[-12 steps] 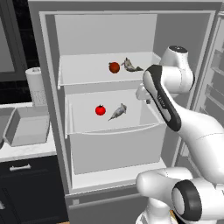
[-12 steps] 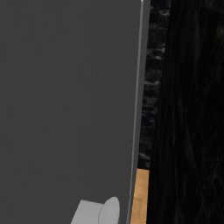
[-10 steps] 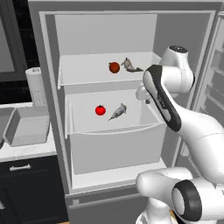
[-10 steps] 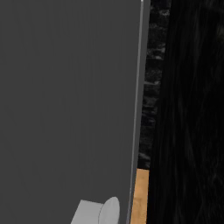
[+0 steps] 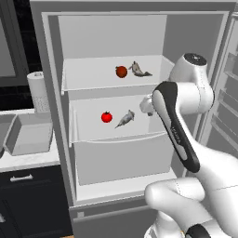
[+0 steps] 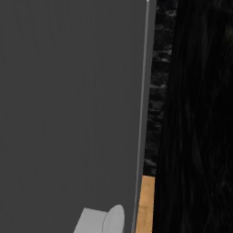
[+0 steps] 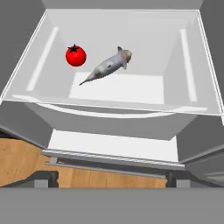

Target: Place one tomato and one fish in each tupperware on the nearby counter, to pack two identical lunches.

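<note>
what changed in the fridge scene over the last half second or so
Barely anything: the arm has eased slightly left toward the lower shelf. Nothing was taken hold of or let go. Both tomatoes and both fish lie where they were, and the tupperware stays on the counter.

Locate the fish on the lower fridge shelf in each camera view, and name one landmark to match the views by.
Left base view: the lower fish lies mid-frame on the lower shelf, right of its tomato.
Right base view: not in it; a dark panel blocks the fridge.
Hand view: the fish lies upper centre, right of the tomato.
Shared landmark: that bright red tomato beside it.
</note>
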